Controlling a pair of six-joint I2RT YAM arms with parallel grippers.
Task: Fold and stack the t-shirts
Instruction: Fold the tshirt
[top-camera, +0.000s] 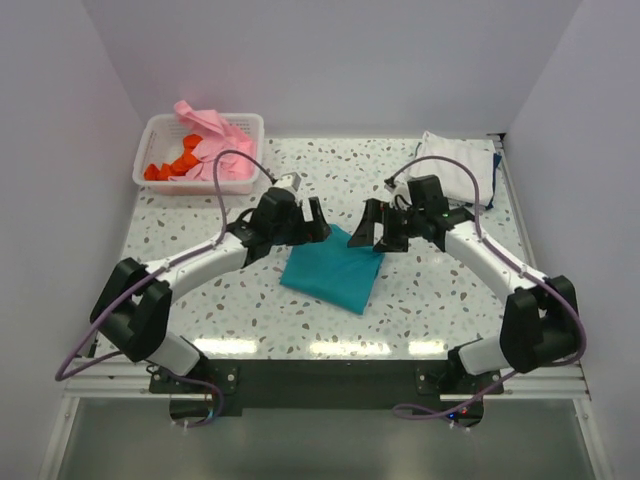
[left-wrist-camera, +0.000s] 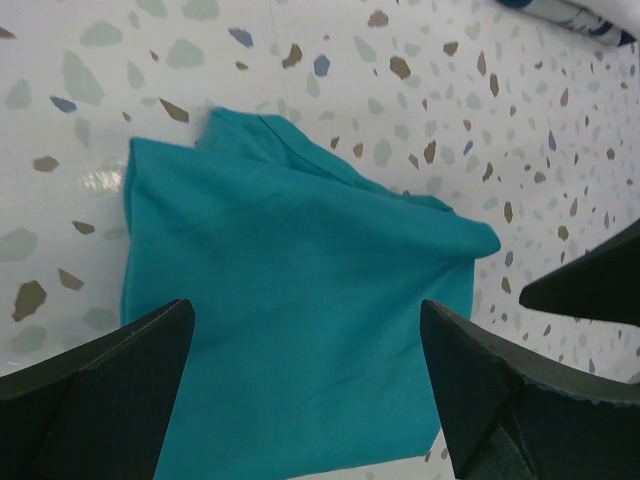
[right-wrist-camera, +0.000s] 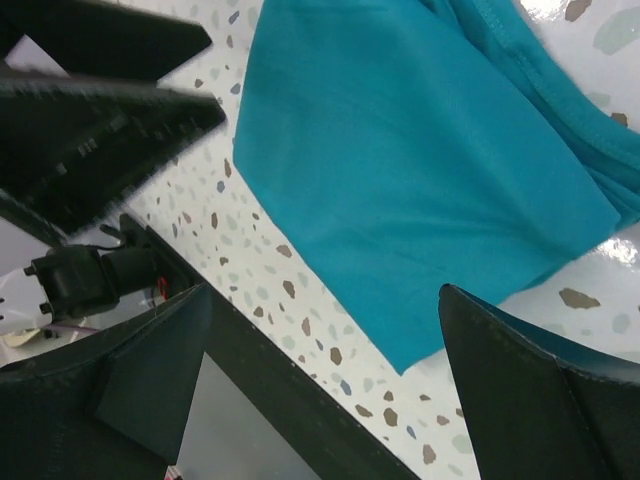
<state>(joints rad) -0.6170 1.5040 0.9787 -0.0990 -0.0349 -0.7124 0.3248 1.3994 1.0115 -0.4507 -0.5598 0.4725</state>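
Top external: left arm (top-camera: 215, 255), right arm (top-camera: 480, 250) reach inward above teal t-shirt (top-camera: 330, 272); jaws released, empty.

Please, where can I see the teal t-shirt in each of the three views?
Top external: the teal t-shirt lies at the centre of the table.
Left wrist: it fills the lower middle.
Right wrist: it fills the upper middle and right.
Shared landmark: the speckled table surface under it.

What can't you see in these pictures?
- Top view: the folded teal cloth t-shirt's far corner is hidden by the left hand and right hand.
- Top view: crumpled pink and orange-red shirts in the white slatted plastic basket are too jumbled to count.
- Left wrist view: the white and dark blue cloth is cut off by the top edge.
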